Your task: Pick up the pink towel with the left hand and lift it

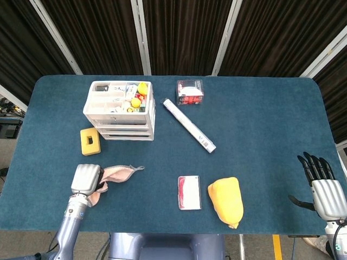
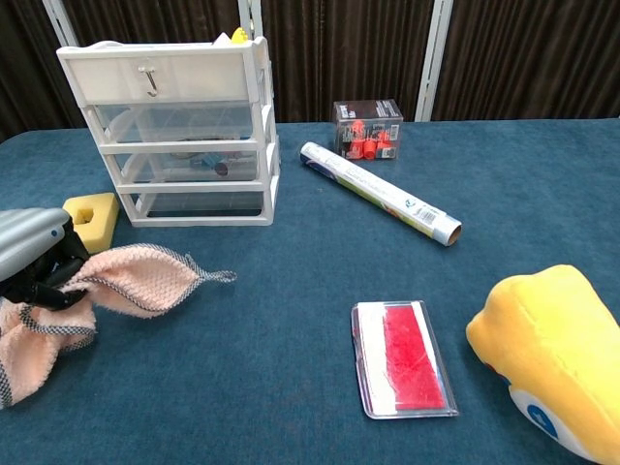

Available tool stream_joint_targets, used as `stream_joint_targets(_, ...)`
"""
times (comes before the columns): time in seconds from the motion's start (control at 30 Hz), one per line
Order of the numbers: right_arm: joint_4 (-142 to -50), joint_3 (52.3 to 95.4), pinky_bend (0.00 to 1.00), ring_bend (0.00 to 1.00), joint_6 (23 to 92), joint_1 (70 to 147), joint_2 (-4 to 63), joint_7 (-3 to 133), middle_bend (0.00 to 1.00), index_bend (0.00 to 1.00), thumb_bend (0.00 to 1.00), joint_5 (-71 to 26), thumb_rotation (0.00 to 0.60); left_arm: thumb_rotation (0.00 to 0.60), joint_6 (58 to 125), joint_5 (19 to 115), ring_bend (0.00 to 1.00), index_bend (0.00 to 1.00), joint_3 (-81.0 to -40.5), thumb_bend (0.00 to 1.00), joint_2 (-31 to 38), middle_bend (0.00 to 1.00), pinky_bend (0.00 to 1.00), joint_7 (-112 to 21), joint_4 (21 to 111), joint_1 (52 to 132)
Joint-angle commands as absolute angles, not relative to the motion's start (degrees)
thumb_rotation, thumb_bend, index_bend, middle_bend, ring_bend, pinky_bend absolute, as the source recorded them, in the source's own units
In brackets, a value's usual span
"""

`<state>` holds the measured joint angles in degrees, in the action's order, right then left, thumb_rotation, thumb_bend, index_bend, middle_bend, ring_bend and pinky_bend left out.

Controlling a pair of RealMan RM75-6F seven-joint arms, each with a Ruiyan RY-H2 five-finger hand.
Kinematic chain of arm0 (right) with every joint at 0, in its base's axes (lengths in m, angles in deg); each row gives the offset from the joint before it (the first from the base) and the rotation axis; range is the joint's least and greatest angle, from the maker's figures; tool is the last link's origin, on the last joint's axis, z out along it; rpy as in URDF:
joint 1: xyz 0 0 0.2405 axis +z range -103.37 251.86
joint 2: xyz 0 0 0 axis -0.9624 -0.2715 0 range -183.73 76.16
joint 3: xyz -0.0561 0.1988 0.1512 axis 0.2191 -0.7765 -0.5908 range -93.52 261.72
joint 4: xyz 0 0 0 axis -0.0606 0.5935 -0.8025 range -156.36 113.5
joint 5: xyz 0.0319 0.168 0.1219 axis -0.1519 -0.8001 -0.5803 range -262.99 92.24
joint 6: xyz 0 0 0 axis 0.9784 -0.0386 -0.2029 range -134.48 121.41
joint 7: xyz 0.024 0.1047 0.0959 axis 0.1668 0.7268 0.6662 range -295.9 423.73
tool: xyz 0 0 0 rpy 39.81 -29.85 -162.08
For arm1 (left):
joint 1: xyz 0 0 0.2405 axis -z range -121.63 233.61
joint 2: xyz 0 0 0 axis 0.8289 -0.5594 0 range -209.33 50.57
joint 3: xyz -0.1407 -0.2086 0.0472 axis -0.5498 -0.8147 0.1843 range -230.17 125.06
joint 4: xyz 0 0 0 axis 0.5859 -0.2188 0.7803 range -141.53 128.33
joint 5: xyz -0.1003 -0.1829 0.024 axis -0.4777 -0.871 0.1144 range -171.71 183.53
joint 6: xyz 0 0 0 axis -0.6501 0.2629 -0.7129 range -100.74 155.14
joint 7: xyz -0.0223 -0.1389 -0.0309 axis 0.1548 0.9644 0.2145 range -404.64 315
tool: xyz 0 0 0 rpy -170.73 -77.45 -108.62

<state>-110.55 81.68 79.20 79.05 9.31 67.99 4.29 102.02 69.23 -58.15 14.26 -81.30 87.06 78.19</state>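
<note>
Pink towel (image 2: 126, 281) is bunched in the curled fingers (image 2: 44, 281) of the left hand (image 1: 87, 179) near the table's (image 1: 260, 135) front left, its free corner trailing rightward, while the right hand (image 1: 327, 195) hangs empty, fingers spread, above the table's front right.

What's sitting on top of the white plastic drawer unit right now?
The white plastic drawer unit has an open top tray holding small yellow and red pieces and white bits, too small to identify. The chest view shows only a yellow and a white tip above its rim; the tray's inside is hidden there.
</note>
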Motion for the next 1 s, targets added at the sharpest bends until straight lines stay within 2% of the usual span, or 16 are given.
stream_joint_targets(0.03,-110.6,81.7,0.0,0.0,79.2,79.1,9.3,68.0,0.0,0.02,0.01,4.2,0.6,0.6,103.3,69.9,0.74,0.93,-59.3,0.72,14.5,0.85,0.67,-79.0,86.9,77.5)
stream_joint_targets(0.27,-110.5,81.7,0.0,0.0,79.2,79.1,9.3,68.0,0.0,0.02,0.01,4.4,0.6,0.6,107.9,72.6,0.76,0.94,-61.9,0.74,14.7,0.85,0.7,-73.8,88.0,76.3)
stream_joint_targets(0.4,-110.5,81.7,0.0,0.0,79.2,79.1,9.3,68.1,0.0,0.02,0.01,4.3,0.6,0.6,112.7,76.5,0.77,0.95,-63.2,0.75,14.1,0.86,0.7,-74.9,89.6,76.0)
stream_joint_targets(0.63,-110.6,81.8,0.0,0.0,79.2,79.1,9.3,68.0,0.0,0.02,0.01,4.4,0.6,0.6,119.1,78.3,0.77,0.96,-66.1,0.75,12.2,0.86,0.7,-73.3,95.6,73.7)
stream_joint_targets(1.0,-110.7,81.8,0.0,0.0,79.3,79.0,9.4,67.7,0.0,0.02,0.01,4.4,0.6,0.6,120.5,75.4,0.77,0.96,-68.5,0.75,10.6,0.86,0.7,-71.2,97.1,72.0)
